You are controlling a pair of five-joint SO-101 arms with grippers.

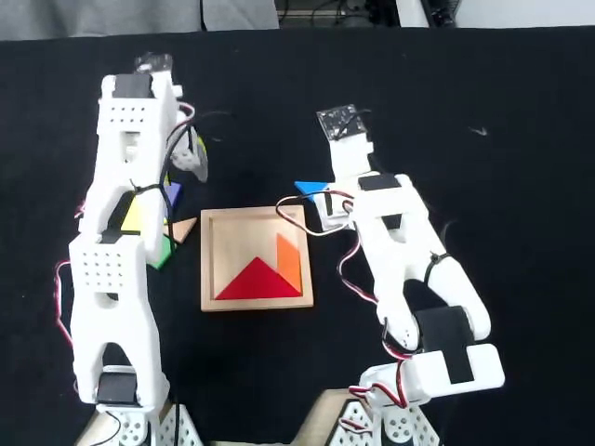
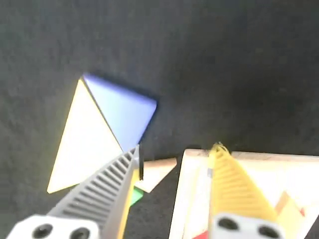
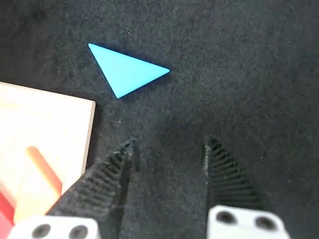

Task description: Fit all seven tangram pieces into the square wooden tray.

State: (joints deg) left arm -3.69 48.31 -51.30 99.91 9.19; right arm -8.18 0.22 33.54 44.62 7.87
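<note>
The square wooden tray [image 1: 212, 258] lies at the table's middle and holds a red triangle [image 1: 253, 281] and an orange piece [image 1: 290, 260]. Left of it, partly under my left arm, lie a yellow triangle [image 2: 84, 139], a blue-violet triangle [image 2: 122, 112], a small plain wood triangle [image 2: 157, 172] and a green piece [image 1: 163, 253]. My left gripper [image 2: 177, 149] hangs open above the wood triangle and the tray's left edge. A light blue triangle [image 3: 124, 69] lies off the tray's far right corner. My right gripper [image 3: 169, 144] is open just short of it, holding nothing.
Black cloth covers the table. Both arm bases stand at the near edge. A cable loops beside the tray's right side [image 1: 346, 265]. Open cloth lies to the far right and behind the pieces.
</note>
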